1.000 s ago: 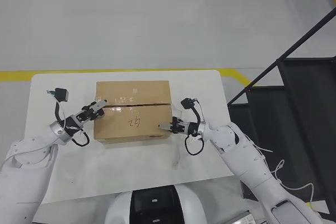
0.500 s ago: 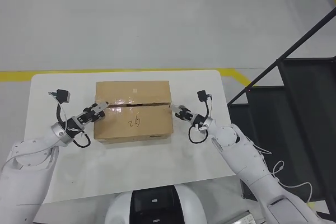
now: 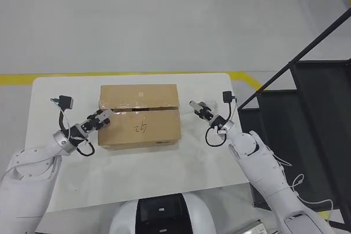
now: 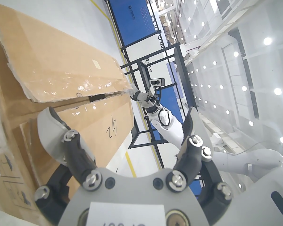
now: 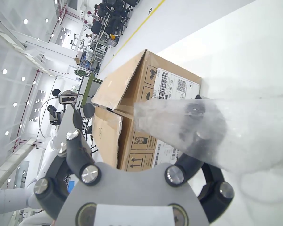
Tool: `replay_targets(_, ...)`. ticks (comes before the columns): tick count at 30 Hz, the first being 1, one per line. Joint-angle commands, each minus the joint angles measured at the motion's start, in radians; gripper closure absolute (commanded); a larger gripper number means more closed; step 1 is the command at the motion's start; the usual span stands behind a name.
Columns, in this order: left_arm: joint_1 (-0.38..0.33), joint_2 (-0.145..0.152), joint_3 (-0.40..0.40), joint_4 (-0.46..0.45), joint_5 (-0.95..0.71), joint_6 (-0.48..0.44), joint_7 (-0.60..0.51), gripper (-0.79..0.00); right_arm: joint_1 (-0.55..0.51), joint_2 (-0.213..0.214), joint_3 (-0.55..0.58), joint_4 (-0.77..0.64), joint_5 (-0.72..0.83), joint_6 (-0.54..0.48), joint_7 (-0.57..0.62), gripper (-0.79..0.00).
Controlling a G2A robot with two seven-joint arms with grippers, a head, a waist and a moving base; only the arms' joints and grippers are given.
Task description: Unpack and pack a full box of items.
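Observation:
A brown cardboard box (image 3: 140,116) lies in the middle of the white table (image 3: 205,169), its two top flaps meeting at a seam with torn clear tape. My left gripper (image 3: 103,117) is open at the box's left end; in its wrist view the fingers (image 4: 52,128) straddle the box (image 4: 61,76) corner. My right gripper (image 3: 200,107) hangs off the box's right end, apart from it and open. A strip of clear tape (image 5: 179,123) clings to one finger. From the right wrist, the box (image 5: 141,90) shows its far flap slightly lifted.
Black metal stairs (image 3: 304,105) stand just past the table's right edge. A yellow floor line (image 3: 11,78) runs behind the table. The table has free room in front of the box and on both sides.
My right gripper has drawn back from the box's right end, moving right and toward the far side, with tape stuck to a finger. The left gripper has barely shifted.

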Motion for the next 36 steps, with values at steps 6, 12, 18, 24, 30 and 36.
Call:
replay_targets(6,0.012,0.002,-0.009,-0.011,0.009,-0.007,0.008,-0.785,-0.044,0.010,0.040,-0.082,-0.010,-0.002,0.023,-0.606)
replay_targets(12,0.016,0.003,-0.009,-0.004,0.006,-0.011,0.011,-0.785,-0.089,0.020,0.083,-0.135,-0.001,0.012,0.056,-0.043)
replay_targets(18,0.013,0.002,-0.002,0.002,0.002,-0.008,0.010,-0.785,-0.095,0.021,0.091,-0.160,-0.011,0.028,0.051,0.000)
replay_targets(24,0.015,0.003,0.002,0.005,-0.005,0.002,-0.007,-0.785,-0.060,0.016,0.069,-0.163,-0.035,0.037,0.048,0.000)
replay_targets(30,0.047,0.010,-0.033,-0.048,-0.131,0.008,-0.092,-0.785,-0.041,0.011,0.050,-0.153,-0.045,0.041,0.051,0.000)
replay_targets(36,0.045,0.014,-0.063,-0.082,-0.159,0.010,-0.093,-0.785,-0.035,0.008,0.043,-0.135,-0.044,0.031,0.048,0.000)
